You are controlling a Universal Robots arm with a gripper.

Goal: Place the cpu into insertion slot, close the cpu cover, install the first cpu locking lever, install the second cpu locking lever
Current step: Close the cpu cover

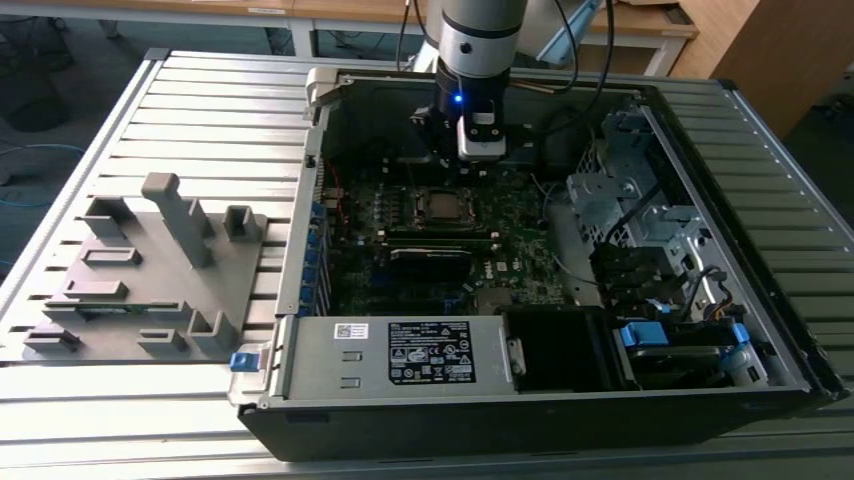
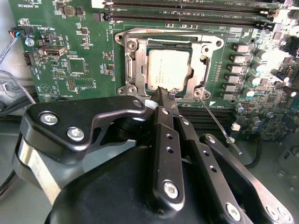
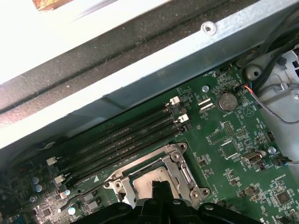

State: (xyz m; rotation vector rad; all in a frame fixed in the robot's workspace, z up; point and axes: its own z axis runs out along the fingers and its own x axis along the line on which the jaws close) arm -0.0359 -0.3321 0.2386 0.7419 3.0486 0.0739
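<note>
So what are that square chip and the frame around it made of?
The cpu looks like metal on top: dull silvery-tan, matte with a soft sheen. The cpu cover around it seems thin sheet metal, brighter silver with glinting edges; which metal is unclear.

We are seeing a grey moulded fixture [image 1: 127, 300] lying on the slatted table [image 1: 214, 110] beside the open computer case [image 1: 534, 428].

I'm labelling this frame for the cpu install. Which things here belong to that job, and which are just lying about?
Belong to the job:
cpu
cpu cover, framing the cpu
locking lever, angled out beside the cover
gripper, tips at the cover's near edge

Just lying about:
memory sticks
coin cell battery
power supply
grey fixture tray
</note>
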